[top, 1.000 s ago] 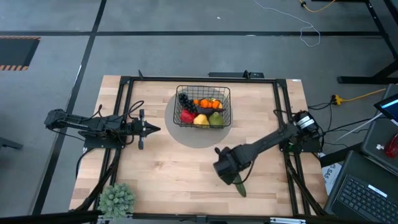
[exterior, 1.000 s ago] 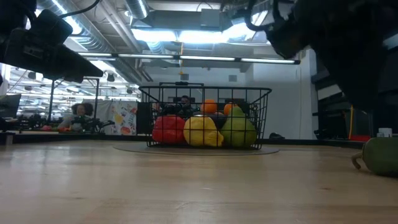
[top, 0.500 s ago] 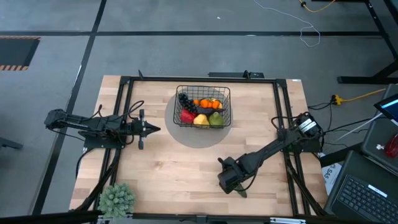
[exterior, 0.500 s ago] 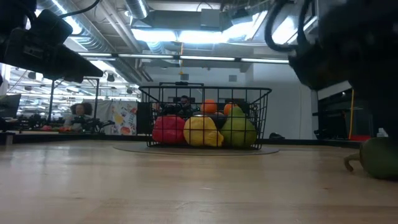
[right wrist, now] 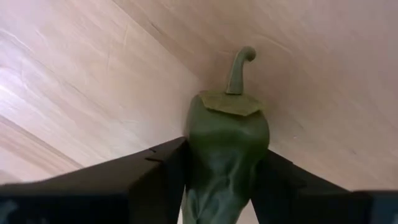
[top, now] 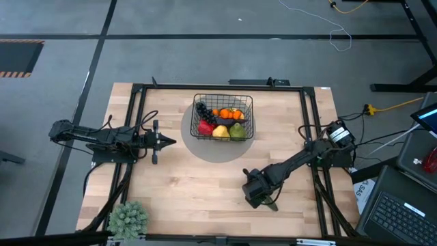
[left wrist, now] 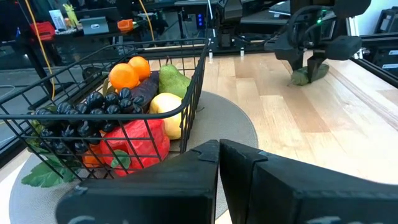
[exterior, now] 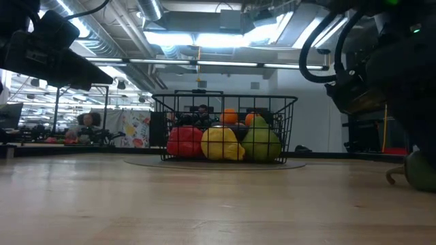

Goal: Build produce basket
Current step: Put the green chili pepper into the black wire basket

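A light wooden counter point(top: 177, 184) with a black metal frame is carrying a round grey mat point(top: 205, 152) in its far middle part. A bushy grey-green plant point(top: 128, 217) is sitting at the near left corner. A dark laptop point(top: 403, 215) and yellow cable point(top: 392, 104) are lying off the right side.

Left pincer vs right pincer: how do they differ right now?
The left pincer is shut, empty and waits beside the basket; the right pincer is down at the table's near edge, its fingers on either side of a green chili pepper. Both are dark, two-fingered.
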`<state>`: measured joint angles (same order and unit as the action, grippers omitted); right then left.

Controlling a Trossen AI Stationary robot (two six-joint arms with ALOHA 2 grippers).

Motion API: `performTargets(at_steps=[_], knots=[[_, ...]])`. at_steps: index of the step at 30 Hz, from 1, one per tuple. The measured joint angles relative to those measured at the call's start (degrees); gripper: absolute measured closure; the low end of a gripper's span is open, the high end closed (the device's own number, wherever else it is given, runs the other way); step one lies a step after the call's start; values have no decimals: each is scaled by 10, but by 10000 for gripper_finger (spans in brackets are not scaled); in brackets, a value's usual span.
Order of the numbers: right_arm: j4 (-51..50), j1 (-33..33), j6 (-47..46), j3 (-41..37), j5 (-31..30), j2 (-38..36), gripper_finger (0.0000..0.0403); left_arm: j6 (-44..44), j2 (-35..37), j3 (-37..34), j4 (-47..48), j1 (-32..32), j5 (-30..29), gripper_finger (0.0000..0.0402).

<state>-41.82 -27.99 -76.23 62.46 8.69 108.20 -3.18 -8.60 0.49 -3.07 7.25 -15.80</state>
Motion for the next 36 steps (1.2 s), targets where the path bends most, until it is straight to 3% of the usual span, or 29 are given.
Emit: performTargets(at_steps=[10, 19, 23, 28, 33, 36], knots=[[5, 0, 7, -1, -1, 1, 262, 0, 0, 0, 0, 0, 0, 398], [-3, 23, 174, 86, 40, 8, 264, 4, 0, 0, 0, 0, 0, 398], [4, 44, 262, 129, -24, 6, 264, 11, 0, 0, 0, 0, 0, 398], [33, 69, 378, 175, -159, 6, 264, 11, 0, 0, 0, 0, 0, 398], [128, 89, 482, 207, -311, 5, 263, 11, 0, 0, 0, 0, 0, 398], [217, 99, 563, 215, -350, 5, 263, 11, 0, 0, 0, 0, 0, 398]])
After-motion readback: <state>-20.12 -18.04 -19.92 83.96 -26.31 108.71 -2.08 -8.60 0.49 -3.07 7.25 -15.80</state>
